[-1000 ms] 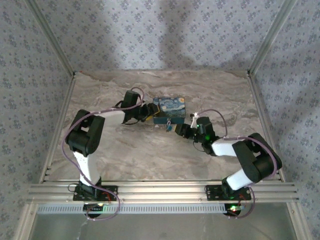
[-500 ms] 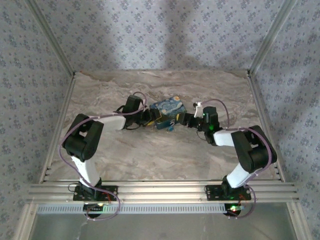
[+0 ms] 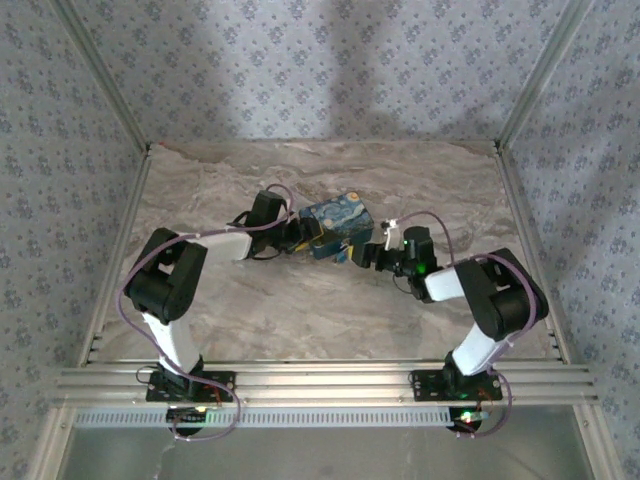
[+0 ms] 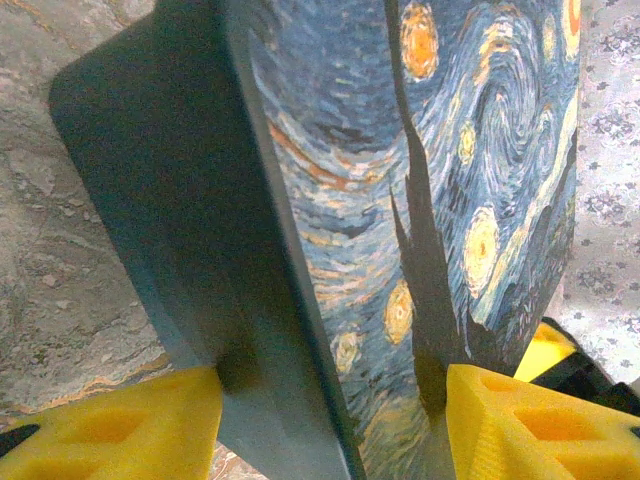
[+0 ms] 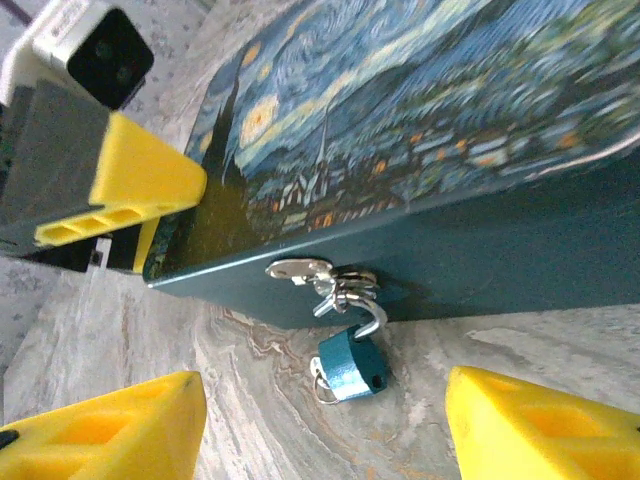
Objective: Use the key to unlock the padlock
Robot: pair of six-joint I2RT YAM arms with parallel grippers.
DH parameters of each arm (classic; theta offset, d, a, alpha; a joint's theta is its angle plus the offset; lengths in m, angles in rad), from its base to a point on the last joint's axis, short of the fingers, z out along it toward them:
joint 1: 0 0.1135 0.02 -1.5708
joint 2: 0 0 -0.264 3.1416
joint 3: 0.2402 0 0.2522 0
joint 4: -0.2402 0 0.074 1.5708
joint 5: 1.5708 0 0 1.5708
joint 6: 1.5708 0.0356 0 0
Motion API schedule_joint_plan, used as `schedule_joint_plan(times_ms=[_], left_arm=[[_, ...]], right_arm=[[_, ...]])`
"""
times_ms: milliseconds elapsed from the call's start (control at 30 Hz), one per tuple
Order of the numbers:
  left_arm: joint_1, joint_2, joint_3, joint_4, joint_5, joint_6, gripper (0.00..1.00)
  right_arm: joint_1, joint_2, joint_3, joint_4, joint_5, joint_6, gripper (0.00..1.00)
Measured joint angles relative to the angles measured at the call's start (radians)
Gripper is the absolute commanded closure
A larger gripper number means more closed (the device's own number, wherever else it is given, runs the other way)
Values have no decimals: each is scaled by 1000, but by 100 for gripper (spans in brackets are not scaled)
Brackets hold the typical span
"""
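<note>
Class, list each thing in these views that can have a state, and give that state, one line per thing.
box: lid shut.
padlock: hanging from the hasp; locked or not, unclear.
left gripper: shut on the box.
right gripper: open, empty.

One Starry Night box, one small teal padlock, two robot arms, left and right.

Dark-blue box, yellow swirls, starry-night print; teal padlock, silver shackle; yellow gripper pads; grey-tan marbled table; blue-grey floral walls.
</note>
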Motion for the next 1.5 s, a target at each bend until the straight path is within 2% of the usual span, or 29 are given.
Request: schedule_joint_plan(times_ms=[233, 633, 1000, 1300, 1500], left_arm=[[0, 0, -3, 3, 0, -8, 41], [0, 0, -4, 8, 0, -11, 41], [0, -1, -11, 20, 0, -19, 41], [0, -2, -13, 23, 0, -19, 41], [0, -3, -14, 23, 0, -19, 41]], right_arm=[[22, 89, 38, 58, -12, 1, 36], [41, 213, 76, 180, -43, 36, 47], [43, 227, 78, 208, -59, 50, 64], [38, 233, 78, 200, -54, 51, 86], [32, 233, 78, 193, -45, 68, 95]])
